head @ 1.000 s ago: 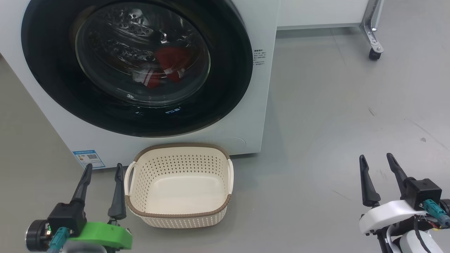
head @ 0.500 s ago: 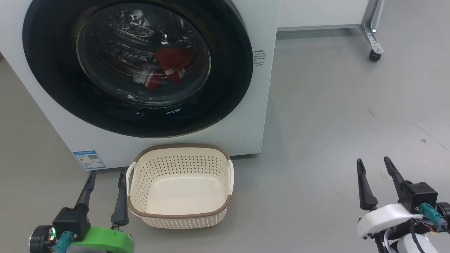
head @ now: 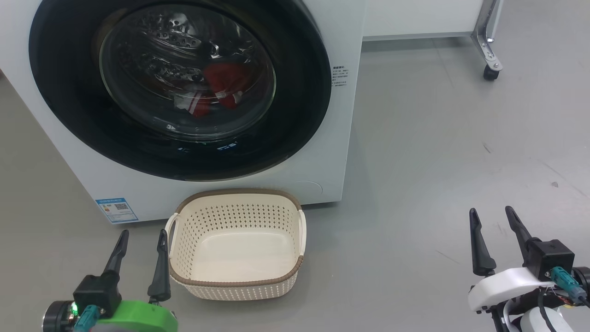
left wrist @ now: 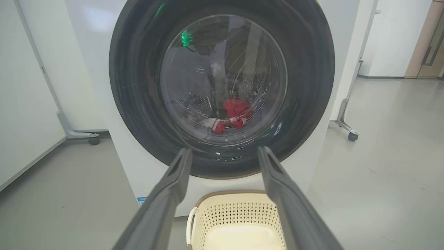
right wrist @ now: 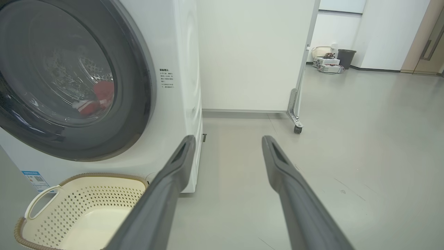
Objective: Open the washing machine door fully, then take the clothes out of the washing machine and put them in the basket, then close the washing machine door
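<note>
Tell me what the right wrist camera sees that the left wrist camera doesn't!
Right wrist view, not the left one: the open right claw, small printed writing on the washing machine front, and a grey bin far across the room.
Left wrist view, not the right one: the open left claw, the whole round washing machine door, and a wheeled foot left of the machine.
Both: the door shut, the red clothes behind its glass, and the empty basket on the floor.

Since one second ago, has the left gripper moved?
Yes. In the head view the left gripper has drawn back downward: its fingertip reached the blue label earlier and now ends below it.
</note>
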You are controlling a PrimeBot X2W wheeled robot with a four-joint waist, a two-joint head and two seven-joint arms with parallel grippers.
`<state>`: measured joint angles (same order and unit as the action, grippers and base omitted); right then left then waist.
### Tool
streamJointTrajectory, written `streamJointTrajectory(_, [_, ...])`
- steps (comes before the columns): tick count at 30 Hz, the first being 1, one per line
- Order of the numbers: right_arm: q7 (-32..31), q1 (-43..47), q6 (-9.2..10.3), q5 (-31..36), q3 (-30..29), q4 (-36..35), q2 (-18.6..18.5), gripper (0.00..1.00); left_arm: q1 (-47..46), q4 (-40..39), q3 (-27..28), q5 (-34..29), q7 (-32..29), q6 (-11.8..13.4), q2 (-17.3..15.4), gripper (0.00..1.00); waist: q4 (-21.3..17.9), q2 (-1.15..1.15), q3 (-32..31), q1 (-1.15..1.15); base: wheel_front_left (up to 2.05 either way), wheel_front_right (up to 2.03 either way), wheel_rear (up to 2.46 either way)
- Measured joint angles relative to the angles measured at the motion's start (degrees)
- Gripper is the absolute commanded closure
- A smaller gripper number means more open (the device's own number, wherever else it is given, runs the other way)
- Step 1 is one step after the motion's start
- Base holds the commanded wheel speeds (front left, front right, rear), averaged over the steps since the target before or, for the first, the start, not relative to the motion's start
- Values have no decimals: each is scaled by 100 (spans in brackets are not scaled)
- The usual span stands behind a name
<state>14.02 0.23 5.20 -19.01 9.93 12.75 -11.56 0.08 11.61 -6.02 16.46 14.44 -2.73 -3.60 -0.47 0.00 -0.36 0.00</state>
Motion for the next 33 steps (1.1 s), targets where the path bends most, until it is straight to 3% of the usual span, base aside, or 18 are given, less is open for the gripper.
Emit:
streamJointTrajectory(13, [0, 12, -2, 4, -42, 10, 35, 0, 0, 122, 2, 0, 0, 0, 38, 0, 3, 0, 7, 0, 0, 0, 0])
streamJointTrajectory(14, [0, 16, -2, 4, -43, 23, 38, 26, 0, 130, 2, 0, 0, 0, 42, 0, 4, 0, 8, 0, 0, 0, 0])
streamJointTrajectory(15, [0, 26, -4, 4, -44, 29, 43, 84, 0, 138, 2, 0, 0, 0, 44, 0, 6, 0, 8, 0, 0, 0, 0])
streamJointTrajectory(16, [1, 29, -9, 4, -45, 35, 51, 100, 0, 148, 2, -1, 0, 0, 45, 0, 7, 0, 9, 0, 0, 0, 0])
streamJointTrajectory(33, [16, 30, -171, -199, -130, 172, 122, 100, -2, 271, -1, -42, 0, -1, 54, 0, 58, 0, 45, 0, 0, 0, 0])
